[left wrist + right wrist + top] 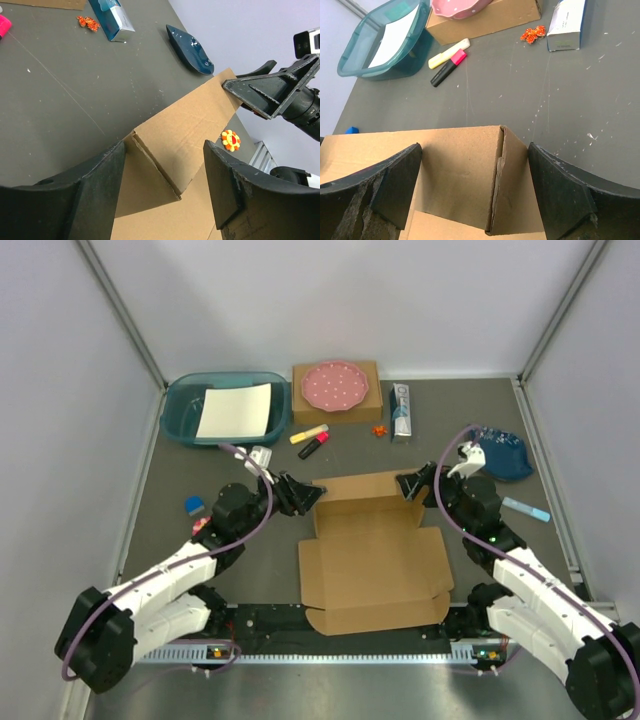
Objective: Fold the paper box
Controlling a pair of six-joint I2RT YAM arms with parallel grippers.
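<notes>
The left arm and right arm wear white shells over their long links, with rounded black housings at every joint. A purple cable loops along each. Small white camera blocks sit on both wrists. The fingers are matte black wedges, scuffed grey at the edges.

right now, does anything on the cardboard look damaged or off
Slightly: the paper box has a small ragged nick on the upright fold edge at its far right corner, inside the open right gripper. Its pads look chipped too. Nothing else stands out.
</notes>
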